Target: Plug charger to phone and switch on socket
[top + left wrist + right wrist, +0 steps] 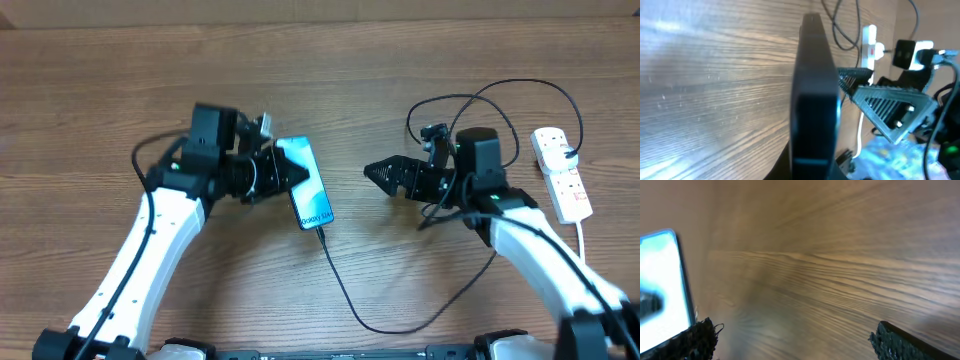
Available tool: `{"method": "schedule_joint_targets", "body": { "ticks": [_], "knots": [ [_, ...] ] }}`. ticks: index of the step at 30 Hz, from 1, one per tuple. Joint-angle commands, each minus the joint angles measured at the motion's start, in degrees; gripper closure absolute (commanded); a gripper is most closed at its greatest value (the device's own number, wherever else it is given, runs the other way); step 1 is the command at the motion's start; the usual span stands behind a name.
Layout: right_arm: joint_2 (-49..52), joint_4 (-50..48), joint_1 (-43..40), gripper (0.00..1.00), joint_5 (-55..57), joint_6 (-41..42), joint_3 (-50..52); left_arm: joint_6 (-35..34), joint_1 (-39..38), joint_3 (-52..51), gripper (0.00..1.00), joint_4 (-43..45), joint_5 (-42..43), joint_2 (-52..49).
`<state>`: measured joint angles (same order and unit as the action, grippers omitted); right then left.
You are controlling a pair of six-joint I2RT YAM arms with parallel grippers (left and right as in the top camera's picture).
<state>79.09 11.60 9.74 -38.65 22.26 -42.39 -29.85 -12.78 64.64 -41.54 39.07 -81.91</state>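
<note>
Closest in the left wrist view is the phone (812,100), seen edge-on: a slim slab with smooth matt black sides, pinched in the fully closed left gripper (283,172). From overhead its glossy light-blue screen is held left of centre above the wood-grain tabletop (100,80). Just beyond, the right gripper (380,172) hangs with its rough black fingers spread wide and nothing between them. The thin, limp charger (340,280) runs from the phone's lower short end, apparently plugged in, and loops round the right arm toward the white, blocky socket (562,175) at the far right. Reaching for the small red switch could snag those loops, I judge, tugging the connector out or dragging the light strip.
</note>
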Motion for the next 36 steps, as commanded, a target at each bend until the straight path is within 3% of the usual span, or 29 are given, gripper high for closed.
{"method": "schedule_joint_targets", "body": {
  "ticks": [1, 5, 13, 18, 24, 36],
  "knots": [
    [-7.5, 2.3, -0.1, 0.00, -0.3, -3.3, -0.8, 10.3, -0.2, 5.1, 0.96, -4.4, -0.5, 0.6],
    [-16.8, 7.5, -0.1, 0.00, 0.8, -5.4, -0.8, 10.6, -0.2, 6.4, 0.96, -9.0, -0.6, 0.6],
    [-35.3, 17.7, -0.1, 0.00, 10.6, -6.3, -0.8, 17.5, -0.2, 6.4, 0.96, -5.7, -6.1, -0.1],
    [-43.9, 21.6, -0.1, 0.00, 15.0, -6.3, -0.8, 22.6, -0.3, 6.4, 0.96, -4.9, -2.2, -5.4],
    [-45.8, 26.6, -0.1, 0.00, 16.4, -6.2, -0.8, 26.1, -0.4, 6.4, 0.96, -4.6, 2.8, -16.6],
    [-45.8, 34.0, -0.1, 0.00, 18.3, -6.3, -0.8, 27.3, -0.4, 6.4, 0.96, -4.8, 1.8, -32.1]
  ]
}}
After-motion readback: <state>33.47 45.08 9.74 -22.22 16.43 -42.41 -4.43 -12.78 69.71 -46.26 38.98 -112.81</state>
